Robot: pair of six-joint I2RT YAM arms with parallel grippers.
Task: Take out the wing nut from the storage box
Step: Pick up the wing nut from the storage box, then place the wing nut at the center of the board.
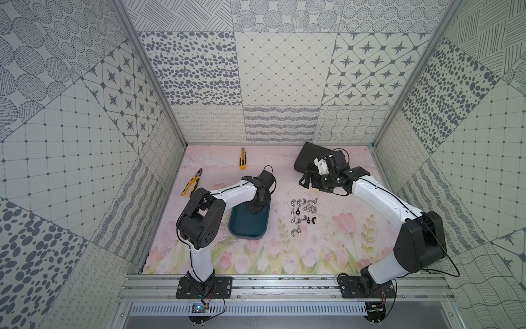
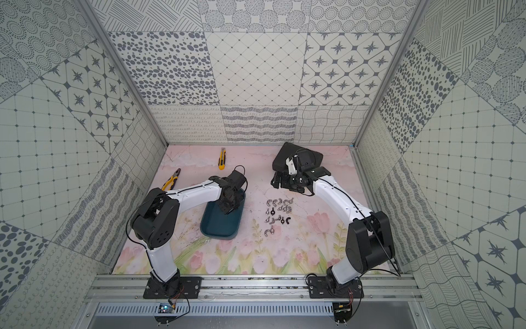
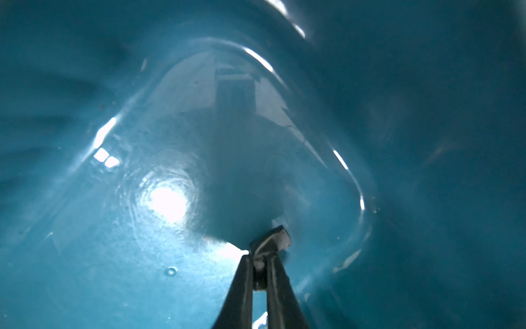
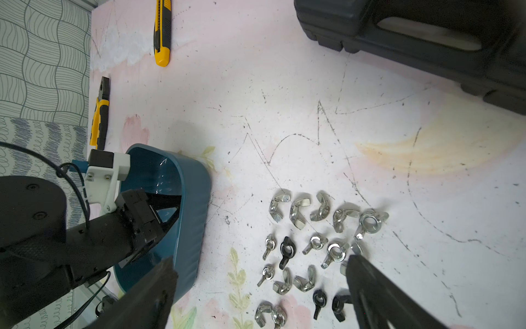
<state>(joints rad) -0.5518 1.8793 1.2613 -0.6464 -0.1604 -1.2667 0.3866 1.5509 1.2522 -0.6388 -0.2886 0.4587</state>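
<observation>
In both top views the left tool [image 1: 257, 209] [image 2: 227, 207] dips inside the dark teal storage box [image 1: 244, 228] [image 2: 219, 225] and hides the wing nut, while the right tool [image 1: 305, 181] hangs well apart over the table [image 1: 327, 250]. In the left wrist view the left tool [image 3: 259, 257] is pinched narrow on a small grey metal wing nut [image 3: 274, 239], close to the glossy box floor near a rounded corner. In the right wrist view the right tool [image 4: 260, 263] stands wide, holding nothing, above loose wing nuts [image 4: 313, 242] lying beside the storage box [image 4: 193, 199].
</observation>
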